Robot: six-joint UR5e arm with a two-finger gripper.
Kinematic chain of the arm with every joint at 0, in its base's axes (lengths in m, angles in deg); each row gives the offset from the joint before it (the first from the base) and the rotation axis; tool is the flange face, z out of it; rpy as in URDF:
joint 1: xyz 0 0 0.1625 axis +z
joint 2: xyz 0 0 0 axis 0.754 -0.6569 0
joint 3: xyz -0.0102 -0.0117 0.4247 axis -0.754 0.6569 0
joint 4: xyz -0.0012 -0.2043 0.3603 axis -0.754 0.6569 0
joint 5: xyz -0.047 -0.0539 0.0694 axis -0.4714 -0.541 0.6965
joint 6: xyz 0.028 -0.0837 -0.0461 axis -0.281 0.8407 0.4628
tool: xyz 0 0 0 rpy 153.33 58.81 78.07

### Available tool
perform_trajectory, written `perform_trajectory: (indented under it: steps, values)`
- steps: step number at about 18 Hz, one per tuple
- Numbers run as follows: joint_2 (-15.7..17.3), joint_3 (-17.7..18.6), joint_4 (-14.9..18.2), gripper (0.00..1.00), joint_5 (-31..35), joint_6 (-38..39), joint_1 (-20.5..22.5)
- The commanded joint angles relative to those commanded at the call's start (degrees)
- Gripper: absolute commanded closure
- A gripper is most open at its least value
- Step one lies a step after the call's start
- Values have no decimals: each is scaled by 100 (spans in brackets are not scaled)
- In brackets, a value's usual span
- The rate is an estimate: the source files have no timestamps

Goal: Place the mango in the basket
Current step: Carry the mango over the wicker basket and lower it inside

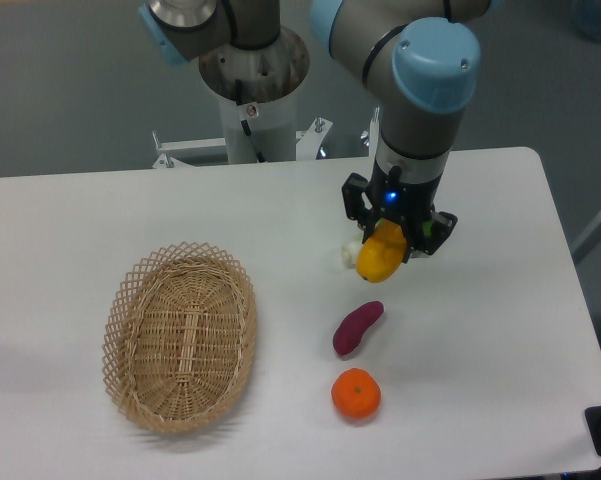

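Observation:
My gripper (384, 250) is shut on the yellow-orange mango (380, 256) and holds it well above the white table, right of centre. The mango's lower tapered end sticks out below the fingers. The tan wicker basket (180, 336) lies empty at the left of the table, well to the left of and below the gripper in the image.
A purple sweet potato (357, 327) lies just below the held mango. A round orange tangerine (356, 394) sits below that. A small white object (351, 254) lies beside the mango on its left. The arm's base column (253, 95) stands at the back.

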Motion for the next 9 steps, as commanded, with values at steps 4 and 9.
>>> perform_trajectory:
  steps: [4, 9]
  values:
    - [-35, 71, -201, 47, 0, 922, -421]
    - [-105, 702, -1324, 47, -9, 1916, -1107]
